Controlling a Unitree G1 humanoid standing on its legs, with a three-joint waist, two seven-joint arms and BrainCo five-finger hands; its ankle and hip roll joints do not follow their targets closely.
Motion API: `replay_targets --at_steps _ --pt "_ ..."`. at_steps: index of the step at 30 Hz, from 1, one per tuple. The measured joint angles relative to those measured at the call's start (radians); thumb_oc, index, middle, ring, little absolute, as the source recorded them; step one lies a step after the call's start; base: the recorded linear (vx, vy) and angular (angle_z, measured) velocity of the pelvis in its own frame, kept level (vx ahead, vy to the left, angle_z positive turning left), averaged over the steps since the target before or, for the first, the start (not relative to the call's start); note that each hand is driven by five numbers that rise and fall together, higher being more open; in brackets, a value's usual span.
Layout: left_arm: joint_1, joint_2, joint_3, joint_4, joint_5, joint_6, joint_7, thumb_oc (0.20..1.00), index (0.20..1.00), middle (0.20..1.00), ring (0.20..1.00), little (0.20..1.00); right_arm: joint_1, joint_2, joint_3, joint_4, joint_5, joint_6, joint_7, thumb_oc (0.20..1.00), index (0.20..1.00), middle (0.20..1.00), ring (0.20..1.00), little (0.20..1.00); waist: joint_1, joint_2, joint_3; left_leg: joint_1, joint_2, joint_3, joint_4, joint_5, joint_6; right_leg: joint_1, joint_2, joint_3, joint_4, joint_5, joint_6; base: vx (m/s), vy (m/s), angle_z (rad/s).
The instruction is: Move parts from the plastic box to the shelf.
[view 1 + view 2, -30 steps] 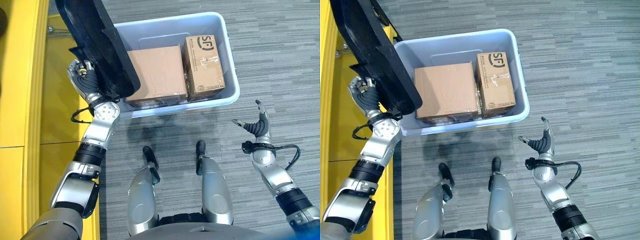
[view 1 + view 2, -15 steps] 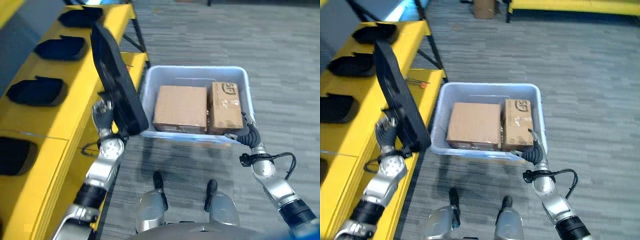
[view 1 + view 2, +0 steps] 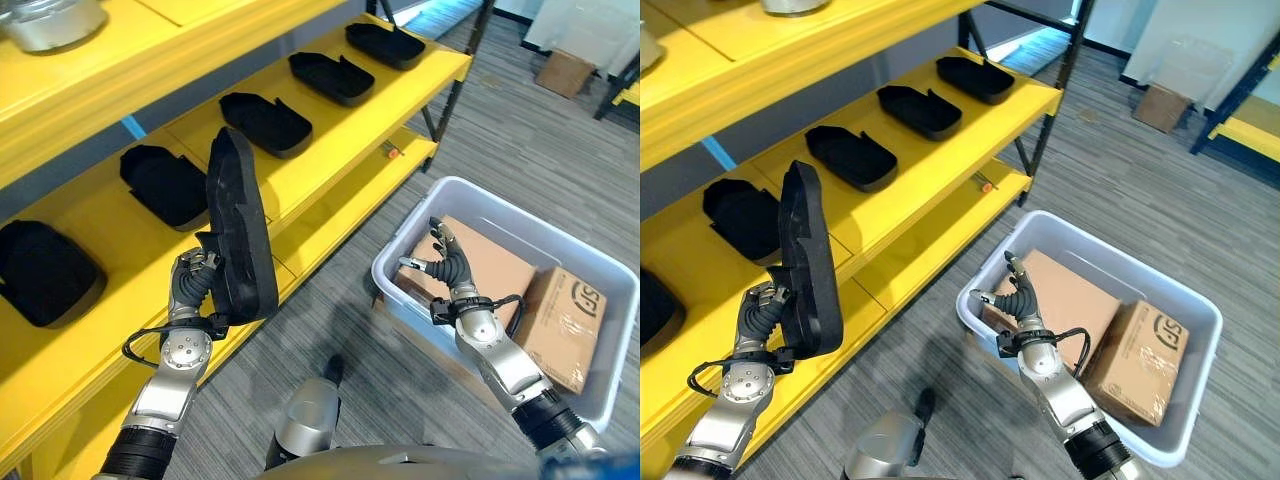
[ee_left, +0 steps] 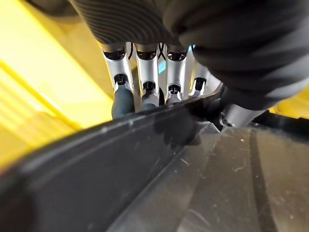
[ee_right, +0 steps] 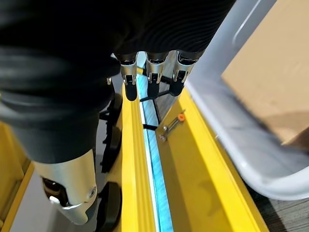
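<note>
My left hand (image 3: pixel 192 290) is shut on a large black moulded part (image 3: pixel 238 228), holding it upright on edge in front of the yellow shelf (image 3: pixel 330 130). In the left wrist view its fingers (image 4: pixel 145 87) curl over the part's rim (image 4: pixel 120 159). The pale blue plastic box (image 3: pixel 480 200) stands on the floor at the right, with two cardboard boxes (image 3: pixel 490 275) inside. My right hand (image 3: pixel 445 270) hovers open over the box's near left corner, holding nothing.
Several black moulded parts (image 3: pixel 265 122) lie in a row along the shelf's middle level, with another dark part (image 3: pixel 40 272) at the far left. A small orange-tipped tool (image 3: pixel 391 152) rests on the lower level. Grey carpet (image 3: pixel 380 330) runs between shelf and box.
The camera has swung up and left, so the shelf now shows. My left hand still holds the black part, now nearer the shelf. My right hand, still open, has moved over the box.
</note>
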Motion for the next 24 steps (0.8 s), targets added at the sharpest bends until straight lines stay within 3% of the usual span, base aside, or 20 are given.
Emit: replay_targets --at_steps 3,4,5,7,9,12,18,19,20,21,22,23,24 --pt "0.002 0.028 0.007 0.0 0.002 0.0 -0.003 0.2 0.2 0.2 0.2 0.2 -0.002 0.002 0.0 0.001 0.001 0.0 0.012 1.0 1.0 1.0 1.0 1.0 0.0 -0.01 -0.002 0.019 -0.002 0.028 -0.022 0.0 0.017 -0.009 -0.002 -0.001 -0.018 0.057 0.001 -0.03 0.092 -0.24" --pt "0.001 0.031 0.013 0.0 0.002 0.0 -0.003 0.2 0.2 0.2 0.2 0.2 -0.001 0.0 0.0 0.001 0.001 0.0 0.018 1.0 1.0 1.0 1.0 1.0 -0.005 -0.01 -0.001 0.038 -0.001 0.023 -0.042 0.009 0.024 -0.015 0.007 0.008 -0.015 0.049 0.023 -0.01 0.035 0.09" --pt "-0.01 0.033 0.022 0.0 0.021 -0.003 -0.01 0.2 0.2 0.2 0.2 0.2 0.028 -0.019 0.003 -0.004 0.001 -0.004 0.051 1.0 1.0 1.0 1.0 1.0 -0.057 -0.017 -0.009 0.072 0.008 -0.018 -0.121 0.048 0.008 -0.033 0.157 0.1 0.006 -0.057 0.033 -0.01 0.017 0.14" --pt "0.0 0.028 0.021 0.0 0.026 -0.005 -0.013 0.2 0.2 0.2 0.2 0.2 0.043 -0.023 -0.001 -0.004 0.001 -0.005 0.053 1.0 1.0 1.0 1.0 1.0 -0.057 -0.034 -0.021 0.074 -0.005 -0.009 -0.132 0.054 0.005 -0.034 0.185 0.101 -0.044 -0.083 -0.008 -0.01 0.003 0.09" --pt "0.033 -0.007 0.017 -0.001 0.041 -0.035 -0.027 0.2 0.2 0.2 0.2 0.2 0.095 -0.029 -0.022 -0.011 0.002 -0.027 0.07 1.0 1.0 1.0 1.0 1.0 -0.106 -0.023 -0.023 0.07 -0.008 -0.073 -0.147 0.08 -0.005 -0.009 0.254 0.177 -0.08 -0.1 -0.008 -0.02 -0.049 0.66" --pt "0.112 -0.025 -0.014 -0.008 0.07 -0.046 -0.042 0.2 0.2 0.2 0.2 0.2 0.151 -0.059 -0.04 -0.011 0.03 -0.027 0.126 1.0 1.0 1.0 1.0 1.0 -0.102 -0.001 -0.036 0.076 -0.007 -0.08 -0.174 0.098 -0.023 0.002 0.265 0.186 -0.109 -0.088 -0.05 -0.06 -0.086 0.27" --pt "0.151 -0.024 -0.082 -0.009 0.069 -0.043 -0.056 0.2 0.2 0.2 0.2 0.2 0.149 -0.086 -0.049 -0.004 0.095 -0.059 0.157 1.0 1.0 1.0 1.0 1.0 -0.096 0.057 -0.059 0.056 0.024 -0.111 -0.232 0.145 -0.05 -0.009 0.308 0.145 -0.116 -0.078 -0.073 -0.13 -0.092 0.24" --pt "0.138 -0.024 -0.09 -0.006 0.07 -0.042 -0.066 0.2 0.2 0.2 0.2 0.2 0.175 -0.093 -0.064 -0.021 0.113 -0.06 0.156 1.0 1.0 1.0 1.0 1.0 -0.123 0.059 -0.061 0.036 0.032 -0.047 -0.238 0.125 -0.031 0.007 0.299 0.088 -0.12 -0.073 -0.079 -0.15 -0.07 1.26" --pt "0.109 -0.025 -0.104 0.006 0.07 -0.042 -0.08 0.2 0.2 0.2 0.2 0.2 0.215 -0.103 -0.083 -0.043 0.121 -0.06 0.152 1.0 1.0 1.0 1.0 1.0 -0.164 0.049 -0.061 0.028 0.052 0.099 -0.24 0.072 -0.014 0.031 0.283 0.017 -0.13 -0.073 -0.08 -0.11 -0.032 1.93" --pt "0.069 -0.023 -0.141 0.019 0.071 -0.038 -0.086 0.2 0.2 0.2 0.2 0.2 0.251 -0.135 -0.089 -0.066 0.141 -0.056 0.132 1.0 1.0 1.0 1.0 1.0 -0.203 0.04 -0.06 0.036 0.078 0.276 -0.23 -0.014 0.03 0.045 0.253 -0.048 -0.116 -0.072 -0.081 -0.18 0.098 2.44" --pt "0.046 -0.018 -0.185 0.0 0.075 -0.04 -0.091 0.2 0.2 0.2 0.2 0.2 0.259 -0.164 -0.114 -0.092 0.153 -0.056 0.123 1.0 1.0 1.0 1.0 1.0 -0.238 0.018 -0.062 0.027 0.1 0.407 -0.085 0.004 0.013 0.037 0.203 -0.032 -0.068 -0.111 -0.073 -0.18 0.172 1.43" --pt "0.06 -0.026 -0.192 -0.013 0.075 -0.04 -0.082 0.2 0.2 0.2 0.2 0.2 0.24 -0.178 -0.119 -0.094 0.155 -0.058 0.127 1.0 1.0 1.0 1.0 1.0 -0.223 0.042 -0.066 0.047 0.123 0.357 -0.054 0.068 -0.015 0.023 0.2 -0.008 -0.031 -0.144 -0.072 -0.24 0.289 0.63" --pt "0.026 -0.033 -0.22 0.002 0.07 -0.024 -0.07 0.2 0.2 0.2 0.2 0.2 0.158 -0.16 -0.127 -0.058 0.158 -0.058 0.132 1.0 1.0 1.0 1.0 1.0 -0.235 0.04 -0.035 0.035 0.093 0.338 -0.063 0.153 0.037 -0.068 0.15 0.01 0.116 -0.18 -0.084 -0.14 0.23 -0.32"
